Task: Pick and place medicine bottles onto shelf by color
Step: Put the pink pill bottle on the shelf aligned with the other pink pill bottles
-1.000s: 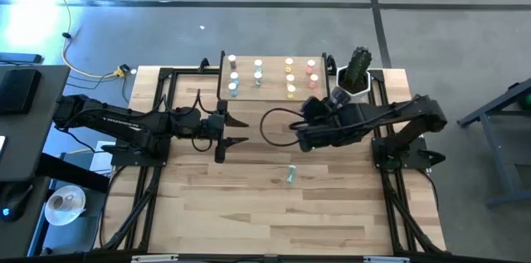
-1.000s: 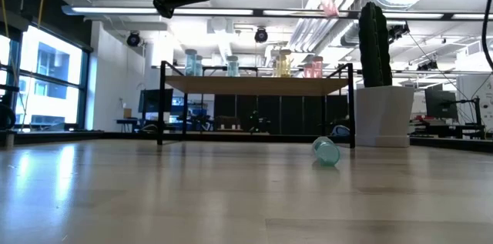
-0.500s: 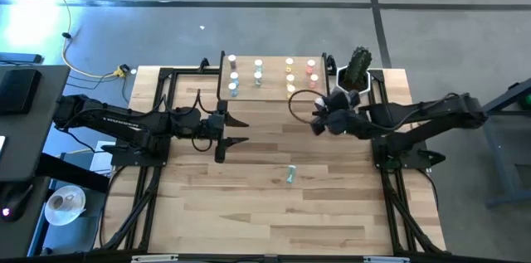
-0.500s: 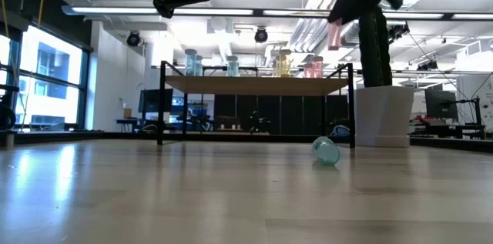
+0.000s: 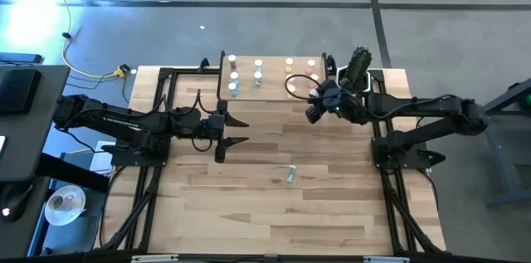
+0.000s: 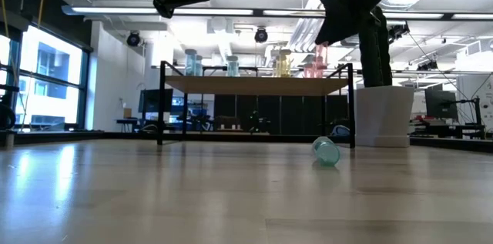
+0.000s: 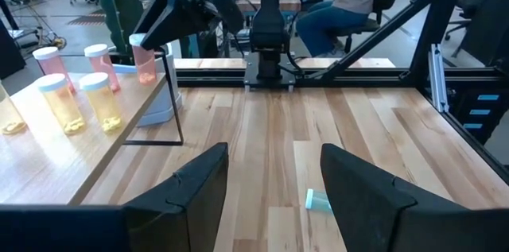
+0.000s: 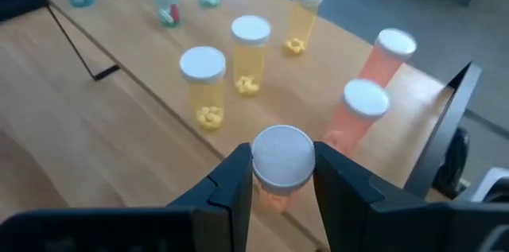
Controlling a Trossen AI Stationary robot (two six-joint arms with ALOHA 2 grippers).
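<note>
Cactus (image 5: 358, 65) in white pot (image 6: 383, 115); seated person (image 7: 343, 1) beyond table.

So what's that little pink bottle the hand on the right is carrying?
It is a small see-through pink bottle with a round white cap, something small inside. The right hand pinches it upright between its two dark fingers, just below the cap. It hangs above the near right corner of the light-wood shelf, beside two other pink bottles, touching nothing but the fingers.
</note>
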